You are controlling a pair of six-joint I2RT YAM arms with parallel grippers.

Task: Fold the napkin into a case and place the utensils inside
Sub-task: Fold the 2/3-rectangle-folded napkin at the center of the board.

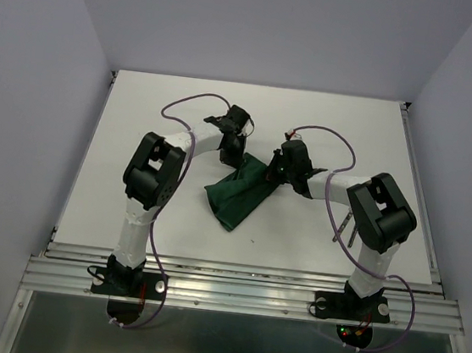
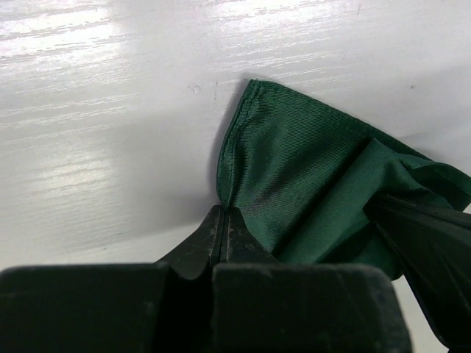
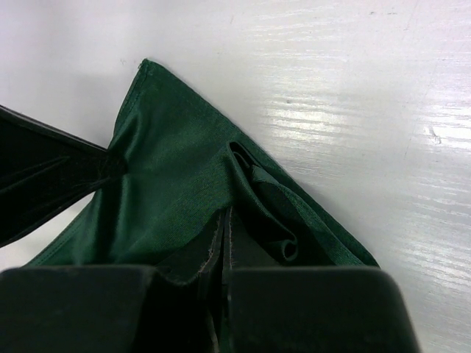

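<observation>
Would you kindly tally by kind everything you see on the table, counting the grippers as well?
Green napkin: 1
Slim utensils, partly hidden behind the right arm: 2
Grippers, both shut on the napkin: 2 (left gripper, right gripper)
Total: 5

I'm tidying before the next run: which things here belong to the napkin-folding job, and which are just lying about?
Job:
napkin
utensils
left gripper and right gripper, both pinching the napkin

Just there:
table
purple cables on the arms
</observation>
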